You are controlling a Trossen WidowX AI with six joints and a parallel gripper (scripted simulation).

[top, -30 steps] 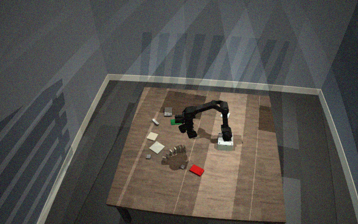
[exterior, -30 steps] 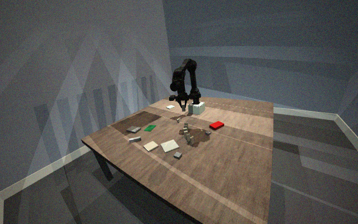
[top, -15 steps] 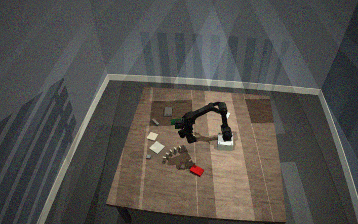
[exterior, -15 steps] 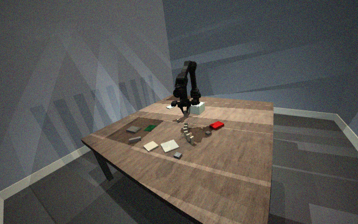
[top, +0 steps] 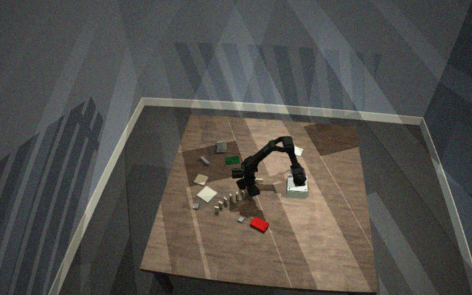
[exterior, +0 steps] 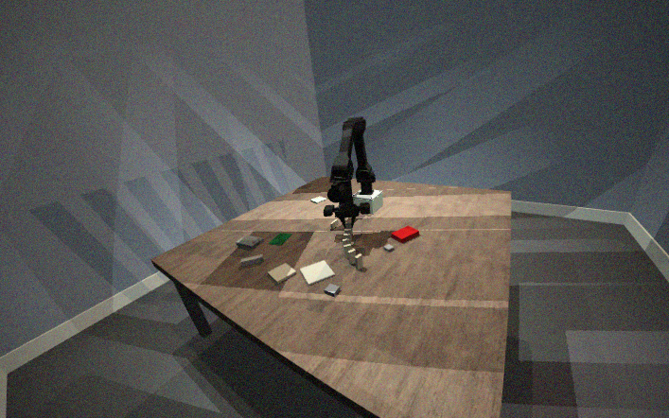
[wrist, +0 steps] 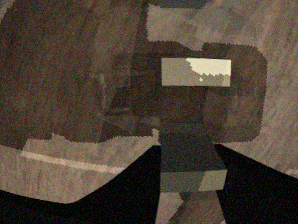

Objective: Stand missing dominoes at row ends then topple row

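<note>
A curved row of several cream dominoes stands upright on the table; its near-end domino (top: 216,208) (exterior: 359,261) is beside the small grey block. My gripper (exterior: 347,222) (wrist: 186,153) is shut on a domino (wrist: 193,180) and points down at the row's arm-side end. A standing domino (wrist: 196,73), seen from above in the wrist view, is in front of the held one with a gap between them. In the top view the gripper body hides the fingertips. Another loose domino (top: 259,179) (exterior: 334,224) lies between the row and the arm base. Whether the held domino touches the table cannot be told.
A red block (top: 259,224) (exterior: 405,234) and a small grey block (top: 241,219) (exterior: 389,247) are on one side of the row. A cream square (top: 207,194) (exterior: 317,271), a tan block (top: 201,179), a green piece (top: 231,160) and grey blocks are on the other.
</note>
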